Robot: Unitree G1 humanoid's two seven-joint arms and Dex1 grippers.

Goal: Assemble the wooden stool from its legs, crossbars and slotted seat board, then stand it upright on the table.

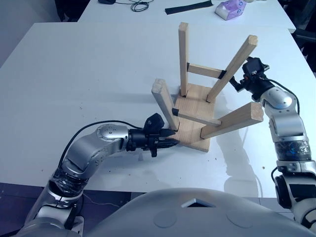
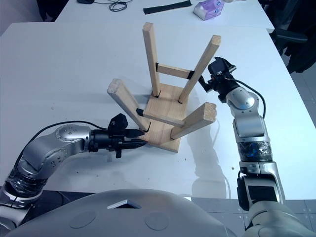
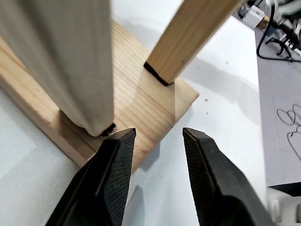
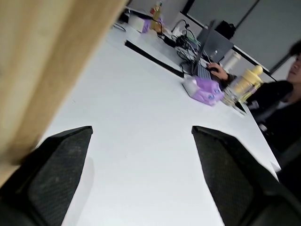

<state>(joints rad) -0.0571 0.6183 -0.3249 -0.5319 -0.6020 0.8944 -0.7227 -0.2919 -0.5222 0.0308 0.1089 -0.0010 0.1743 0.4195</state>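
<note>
**Stool upside down, both end effectors open and empty**

The stool (image 1: 197, 118) rests inverted on the table (image 1: 89, 74). Its seat (image 1: 190, 132) lies flat and four legs (image 1: 183, 54) point up and splay outward. Two crossbars (image 1: 203, 70) link the legs in pairs.

Handling, my estimate:
- Plain wood, so stiff, fairly light and not slippery.
- The joints look push-fit. I expect they could loosen if I lever on a leg tip.
- The safest hold is low on a leg, close to the seat, or on the seat's edge.
- For the flip I would hold two opposite points, so that no single slot takes the whole load.

The left end effector (image 3: 157, 136) sits low at the near left corner of the seat, just beside the base of the near left leg (image 1: 164, 101). Its fingers (image 3: 115, 160) are parted by a moderate gap and nothing is between them. One fingertip is right at the seat edge, but I cannot tell whether it touches.

The right end effector (image 4: 141, 129) is up by the far right leg (image 1: 234, 66), about mid-height. Its fingers are spread wide, with the leg alongside one finger rather than between the two. It grips nothing.
</note>
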